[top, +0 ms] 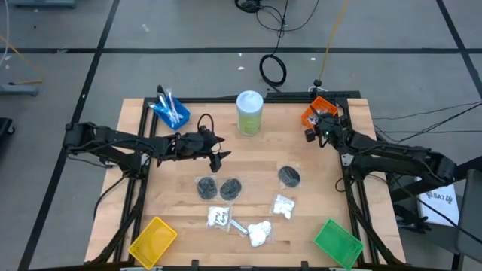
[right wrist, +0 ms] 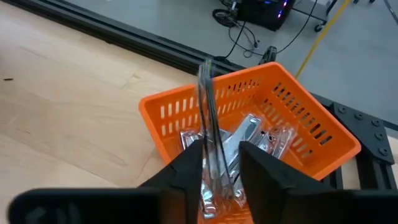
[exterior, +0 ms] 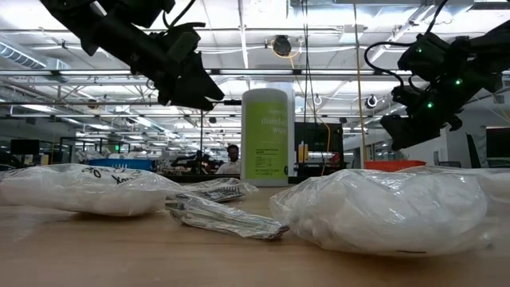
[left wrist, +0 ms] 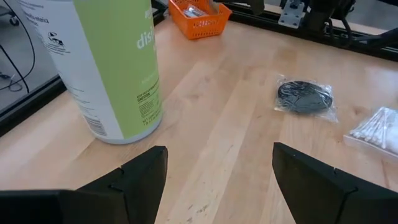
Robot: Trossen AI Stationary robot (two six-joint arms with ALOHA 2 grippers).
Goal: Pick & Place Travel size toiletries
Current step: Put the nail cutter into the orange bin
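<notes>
Right gripper (right wrist: 214, 163): your right claw hangs over the orange bin (right wrist: 311, 134) at the far right corner of the table (top: 181, 218). It has just let go of a thin silver tube packet (right wrist: 208, 118) that is dropping into the bin.
Orange bin: you can see more silver tubes (right wrist: 255, 134) lying inside it.
Left gripper (left wrist: 217, 180): your left claw is spread wide with nothing in it. It hangs above the wood near the tall green canister (top: 249, 113).
Blue bin (top: 169, 111): it sits at the far left corner, with thin sticks (top: 167, 102) in it.
Dark discs: two wrapped discs (top: 218, 187) lie side by side in the middle. One more disc (top: 289, 176) lies to their right.
White packets (top: 260, 234): they lie near the front edge, with another packet (top: 284, 205) just to the right.
Yellow bin (top: 153, 242) and green bin (top: 337, 242): they sit at the two near corners.
</notes>
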